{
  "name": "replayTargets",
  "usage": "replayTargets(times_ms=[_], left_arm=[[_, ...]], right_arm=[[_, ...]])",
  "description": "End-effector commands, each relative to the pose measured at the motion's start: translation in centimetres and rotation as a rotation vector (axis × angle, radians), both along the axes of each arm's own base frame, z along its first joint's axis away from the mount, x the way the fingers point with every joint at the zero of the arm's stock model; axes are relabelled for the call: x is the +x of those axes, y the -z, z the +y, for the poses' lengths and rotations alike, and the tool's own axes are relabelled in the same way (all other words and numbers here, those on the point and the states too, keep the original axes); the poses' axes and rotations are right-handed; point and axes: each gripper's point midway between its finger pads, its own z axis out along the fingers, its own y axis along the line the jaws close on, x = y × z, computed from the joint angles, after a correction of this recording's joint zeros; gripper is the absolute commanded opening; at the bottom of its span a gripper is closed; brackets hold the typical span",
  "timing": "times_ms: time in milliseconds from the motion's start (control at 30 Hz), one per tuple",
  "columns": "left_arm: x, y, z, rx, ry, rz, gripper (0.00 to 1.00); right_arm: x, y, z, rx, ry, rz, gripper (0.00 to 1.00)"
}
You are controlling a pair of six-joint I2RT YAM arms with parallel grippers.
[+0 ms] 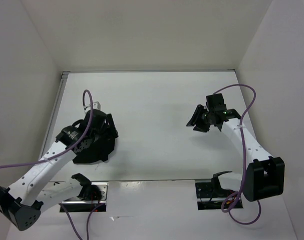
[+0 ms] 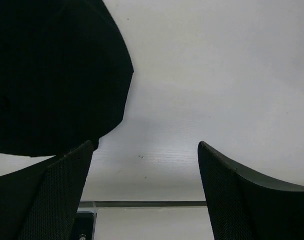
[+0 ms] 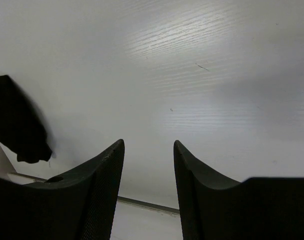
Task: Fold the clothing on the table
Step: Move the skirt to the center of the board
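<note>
The clothing [image 1: 94, 154] lies as a compact black bundle on the left part of the white table [image 1: 152, 105]. My left gripper [image 1: 97, 127] hangs over its far side, hard to tell apart from the fabric from above. In the left wrist view the clothing [image 2: 56, 75] fills the upper left, and the left gripper [image 2: 145, 144] stands open over bare table beside it, holding nothing. My right gripper [image 1: 196, 120] hovers open over the right part of the table, well away from the clothing. The right wrist view shows the right gripper [image 3: 148, 142] empty above bare table.
A seam [image 1: 152, 180] crosses the table near the arm bases, where two metal mounting plates [image 1: 84, 192] [image 1: 212, 190] sit. White walls [image 1: 36, 75] close in the left, back and right. Purple cables [image 1: 249, 100] loop off both arms. A dark shape [image 3: 19, 125] shows at the right wrist view's left edge.
</note>
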Motion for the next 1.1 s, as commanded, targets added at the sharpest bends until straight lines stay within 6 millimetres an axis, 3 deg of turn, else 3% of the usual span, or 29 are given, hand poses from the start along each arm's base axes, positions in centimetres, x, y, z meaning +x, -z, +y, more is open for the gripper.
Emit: replayTargets(times_ms=[0, 133, 200, 300, 567, 733, 800, 867, 900, 967, 1067], left_arm=[[0.7, 0.0, 0.6, 0.019, -0.050, 0.035, 0.92], [2.0, 1.2, 2.6, 0.154, -0.105, 0.099, 0.92], [2.9, 2.5, 4.4, 0.257, -0.165, 0.154, 0.92], [4.3, 4.7, 5.7, 0.330, -0.179, 0.234, 0.92], [7.0, 10.1, 7.0, 0.325, -0.192, 0.361, 0.92], [6.6, 12.6, 7.4, 0.338, -0.187, 0.448, 0.92], [6.5, 13.2, 7.3, 0.343, -0.170, 0.472, 0.71], [7.1, 13.3, 6.5, 0.309, -0.142, 0.465, 0.28], [7.0, 13.4, 6.3, 0.301, -0.138, 0.467, 0.00], [7.5, 12.2, 4.9, 0.259, -0.095, 0.443, 0.00], [8.6, 5.7, -1.9, 0.140, 0.108, 0.266, 0.00]], right_arm=[[0.0, -0.6, 0.0, 0.015, 0.000, -0.029, 0.50], [0.0, -0.8, 0.0, 0.011, -0.009, -0.042, 0.50], [-0.3, -0.8, 0.1, 0.013, -0.021, -0.034, 0.50], [-0.4, -1.1, 0.2, 0.021, -0.026, -0.042, 0.50], [-0.7, -1.1, 0.3, 0.032, -0.033, -0.053, 0.50], [-0.7, -1.1, 0.3, 0.027, -0.040, -0.056, 0.50], [-0.7, -0.8, 0.3, 0.026, -0.040, -0.047, 0.50], [-0.7, -0.6, 0.3, 0.024, -0.040, -0.038, 0.50], [-0.5, -0.7, 0.4, 0.026, -0.040, -0.046, 0.50], [-0.5, -0.7, 0.4, 0.026, -0.040, -0.047, 0.50], [-0.4, -0.5, 0.1, 0.024, -0.031, -0.038, 0.50]])
